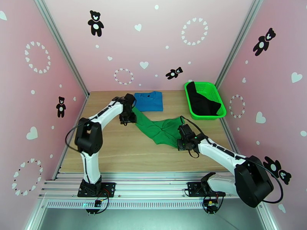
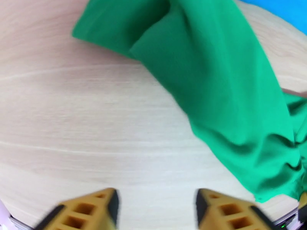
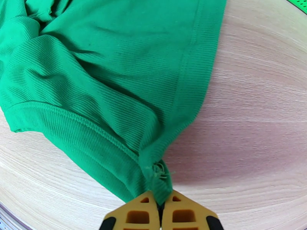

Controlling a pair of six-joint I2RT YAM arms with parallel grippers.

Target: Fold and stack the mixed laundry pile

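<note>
We pinch a corner of the green shirt (image 1: 159, 129) tight in our right gripper (image 3: 160, 206), so we can pull it flat. It lies crumpled in the middle of the table (image 1: 115, 154). Our left gripper (image 2: 155, 202) hangs wide open by its far left end, ready to grab. The blue T-shirt (image 1: 149, 101) sits folded at the far side. The black cloth (image 1: 203, 100) waits in the basket (image 1: 212, 90), far right.

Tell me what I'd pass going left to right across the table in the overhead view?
left gripper → bright green garment → right gripper, pinching that garment's edge → green mesh basket
</note>
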